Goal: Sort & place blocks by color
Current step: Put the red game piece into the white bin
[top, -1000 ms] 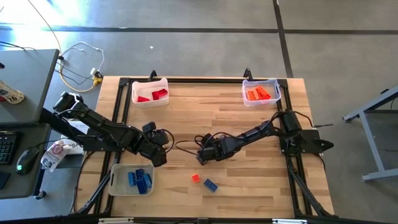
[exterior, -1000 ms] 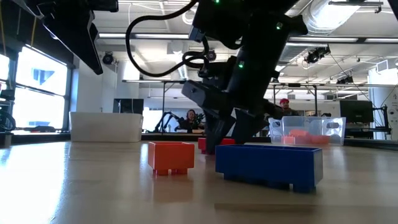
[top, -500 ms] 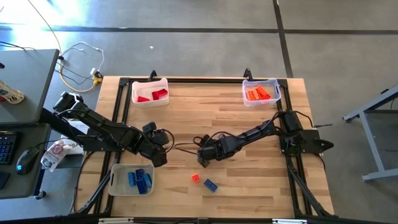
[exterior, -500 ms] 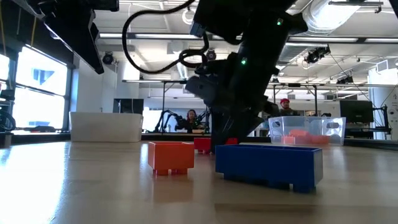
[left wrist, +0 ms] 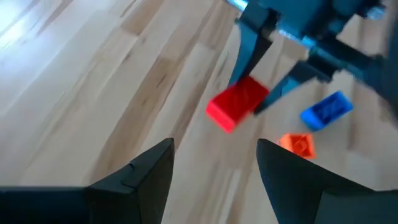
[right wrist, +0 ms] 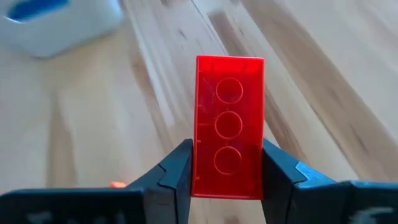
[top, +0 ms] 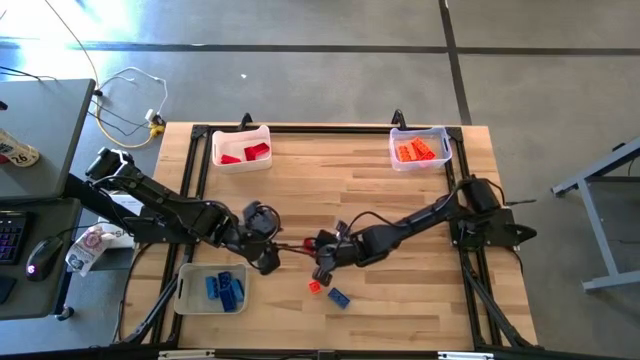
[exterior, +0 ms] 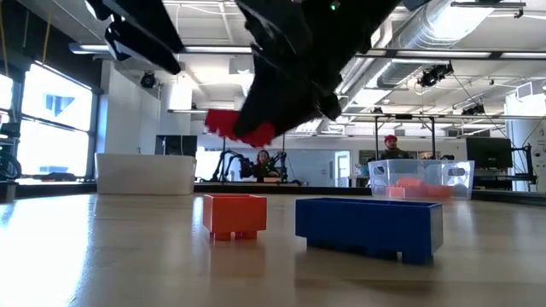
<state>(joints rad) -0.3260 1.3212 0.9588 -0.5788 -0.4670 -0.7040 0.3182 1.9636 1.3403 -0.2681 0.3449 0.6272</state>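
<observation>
Up close, glossy studded red brick, smooth pale woodgrain table

Obstacles: left gripper and right gripper near each other mid-table | 2 loose blocks, orange block and blue block, just beside right gripper | Free: bare wood between 2 far trays.
</observation>
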